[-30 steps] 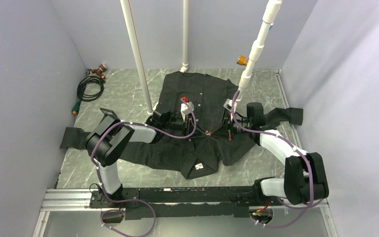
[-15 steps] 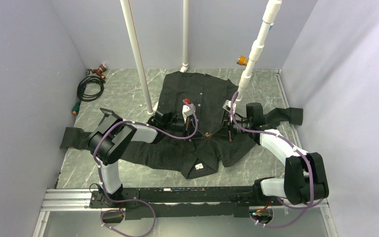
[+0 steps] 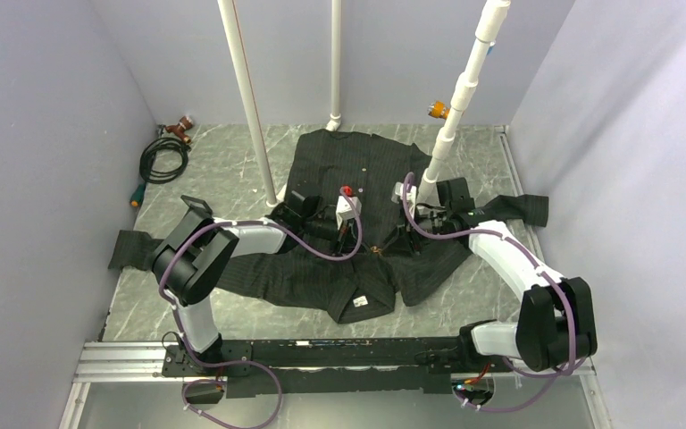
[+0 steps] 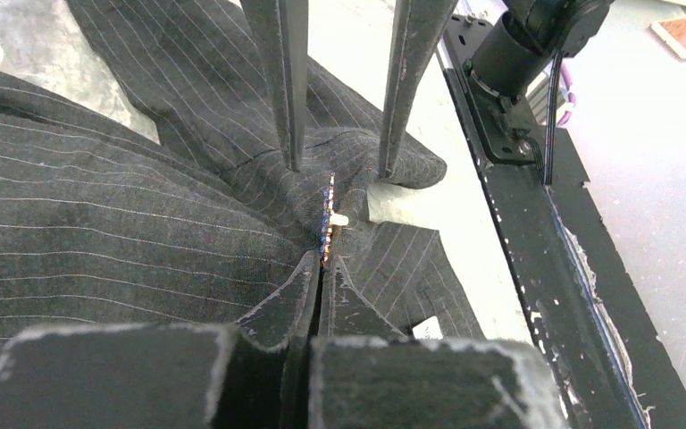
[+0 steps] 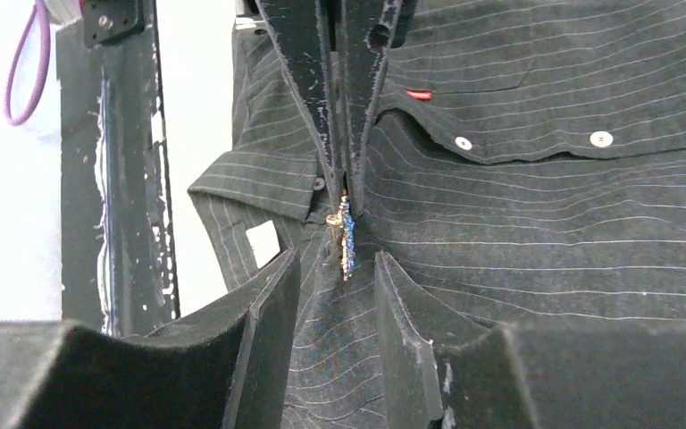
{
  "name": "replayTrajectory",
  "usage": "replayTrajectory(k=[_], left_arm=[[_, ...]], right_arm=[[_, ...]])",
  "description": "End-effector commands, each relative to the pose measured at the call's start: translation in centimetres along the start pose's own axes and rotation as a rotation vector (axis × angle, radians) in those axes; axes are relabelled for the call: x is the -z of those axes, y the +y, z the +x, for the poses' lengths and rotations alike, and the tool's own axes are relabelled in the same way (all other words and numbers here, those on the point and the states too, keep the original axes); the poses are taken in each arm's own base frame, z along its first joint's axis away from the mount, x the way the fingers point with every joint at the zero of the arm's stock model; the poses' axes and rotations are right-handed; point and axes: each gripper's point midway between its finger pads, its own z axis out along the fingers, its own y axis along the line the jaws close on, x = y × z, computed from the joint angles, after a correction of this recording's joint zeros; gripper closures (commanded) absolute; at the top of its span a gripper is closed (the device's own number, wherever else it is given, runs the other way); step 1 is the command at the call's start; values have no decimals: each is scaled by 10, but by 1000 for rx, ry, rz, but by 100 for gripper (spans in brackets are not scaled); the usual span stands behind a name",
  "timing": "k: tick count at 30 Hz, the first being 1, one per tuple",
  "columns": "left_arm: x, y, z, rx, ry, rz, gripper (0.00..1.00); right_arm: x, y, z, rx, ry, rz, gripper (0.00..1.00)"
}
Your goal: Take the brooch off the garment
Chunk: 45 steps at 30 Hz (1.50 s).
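Near the collar of the black pinstriped button-up shirt, tiny blue-and-gold brooch stands edge-on. Left gripper fully closed, pinching the brooch's edge. Right gripper partly open, fingers straddling brooch, gripping nothing.

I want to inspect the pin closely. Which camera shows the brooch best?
Right wrist: the brooch stands close and sharp, blue sparkle visible. Left wrist shows only its thin edge against the shirt; the top view shows a tiny glint.
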Motion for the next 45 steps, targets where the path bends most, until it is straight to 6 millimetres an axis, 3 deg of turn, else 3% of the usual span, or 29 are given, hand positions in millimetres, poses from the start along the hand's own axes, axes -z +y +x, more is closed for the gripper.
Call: replayTrajectory(k=[1, 14, 20, 23, 28, 29, 32, 35, 39, 45], left_arm=[[-2, -16, -17, -102, -7, 75, 100], [-8, -18, -20, -98, -6, 88, 100], [-9, -19, -20, -96, -5, 94, 100], [-8, -20, -20, -91, -5, 91, 100], [-7, -19, -15, -87, 2, 76, 100], [-6, -17, -15, -83, 3, 66, 95], [5, -6, -19, -18, -38, -7, 65], [24, 10, -35, 28, -140, -113, 48], [42, 20, -39, 123, -204, -207, 42], [38, 17, -35, 225, -236, -266, 44]], right_arm=[[-2, 3, 3, 76, 38, -15, 61], [-11, 7, 15, 128, 113, -31, 68], [-13, 6, 16, 134, 124, -33, 84], [-13, 7, 17, 136, 123, -34, 99], [-12, 10, 17, 129, 124, -31, 100], [-11, 10, 17, 115, 120, -30, 100], [-10, 8, 12, 43, 81, -5, 100], [-9, 4, 5, -50, 39, 32, 100], [-9, -1, -1, -177, 3, 91, 100], [-10, -5, 0, -310, -26, 155, 100]])
